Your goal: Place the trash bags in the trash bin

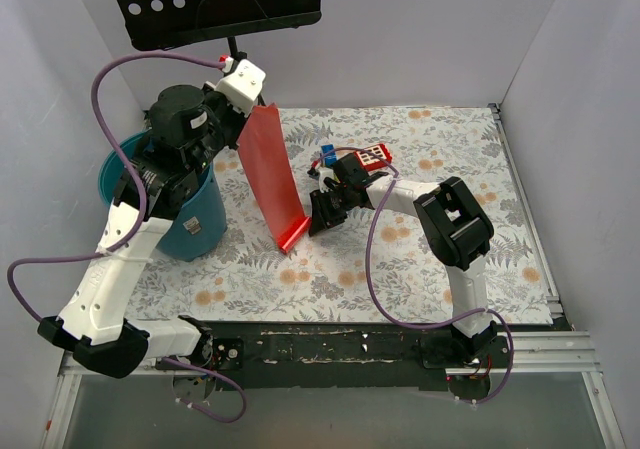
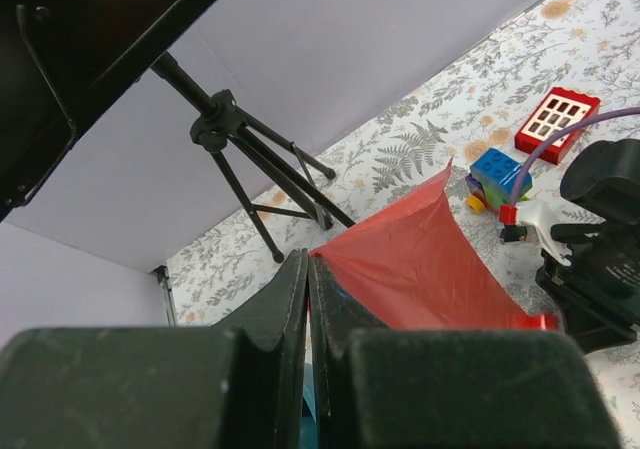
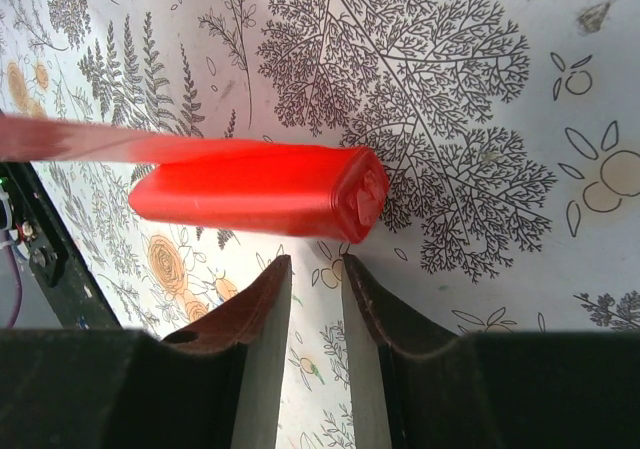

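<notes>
Top view: the trash bag is held by its upper edge in the left claw, raised just right of the trash bin. The film hangs as 1 flat sheet down to the surface and ends at a red roll of bags. No part of the bag is inside the bin. The right claw is set just beside the roll. A red box and a blue block lie behind and are not involved.

Left wrist view: the left claw is pinched shut on the film's corner, and the bag stretches away toward the right arm.

Right wrist view: the right claw is narrowly parted with nothing between the 2 fingers. The roll lies just beyond the tips.

The step in hand is judged to be gripping the roll with the right claw. The top pinch should be kept firm, since thin film slips. The lower end should be lifted off the surface before any swing left, or it will be dragged. Release should be made only once most of the film hangs inside the rim.
</notes>
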